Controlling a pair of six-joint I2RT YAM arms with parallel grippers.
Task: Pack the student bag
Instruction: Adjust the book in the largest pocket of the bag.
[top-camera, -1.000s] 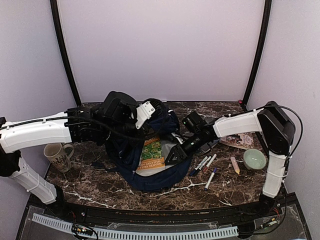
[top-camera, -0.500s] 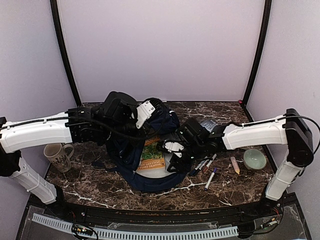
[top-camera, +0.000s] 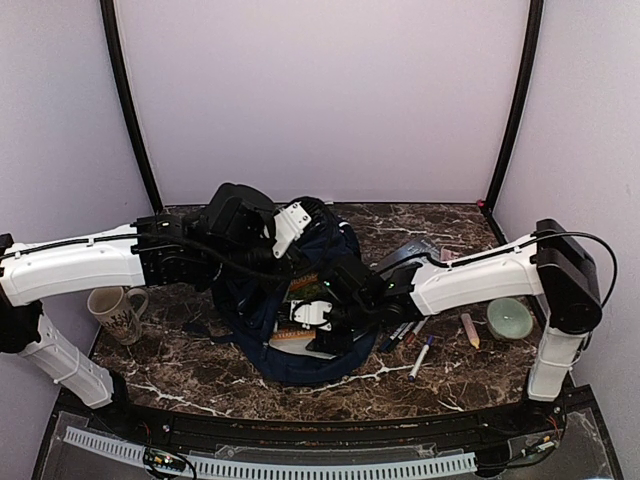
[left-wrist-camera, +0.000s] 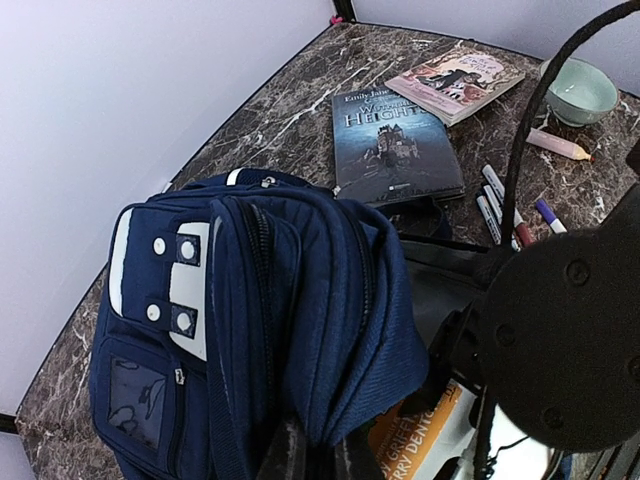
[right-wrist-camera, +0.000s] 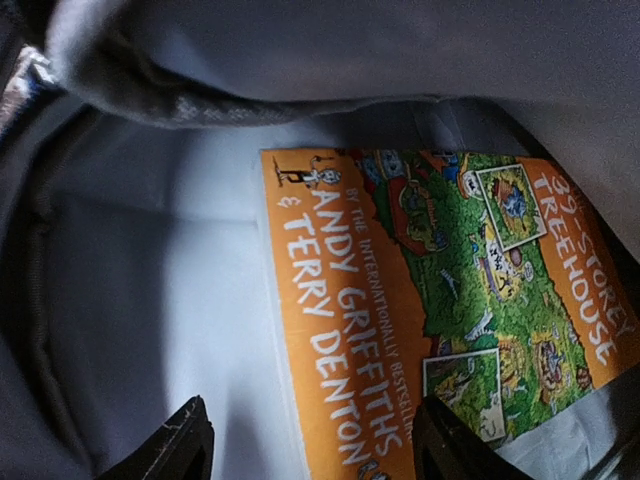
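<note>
The student bag (top-camera: 300, 360), navy blue with a grey-white patch (left-wrist-camera: 190, 285), lies in the middle of the table with its mouth held up. My left gripper (left-wrist-camera: 320, 455) is shut on the bag's upper rim fabric (left-wrist-camera: 375, 330). My right gripper (right-wrist-camera: 315, 450) is inside the bag, open, with nothing between its fingers. Below it an orange and green book (right-wrist-camera: 450, 300) lies flat on the pale lining (right-wrist-camera: 160, 300). One fingertip (right-wrist-camera: 185, 440) is over the lining, the other over the book's cover. In the top view the right gripper (top-camera: 315, 322) covers most of the book (top-camera: 302, 288).
A dark hardback (left-wrist-camera: 395, 145) and a pinkish book (left-wrist-camera: 455, 80) lie behind the bag on the right. Several markers (top-camera: 415, 335), a pink crayon (top-camera: 469, 330) and a green bowl (top-camera: 510, 318) sit at the right. A mug (top-camera: 115, 312) stands at the left.
My right gripper has moved further left within the bag's mouth, over the book, and its jaws have opened wider. The left gripper has kept its hold on the rim.
</note>
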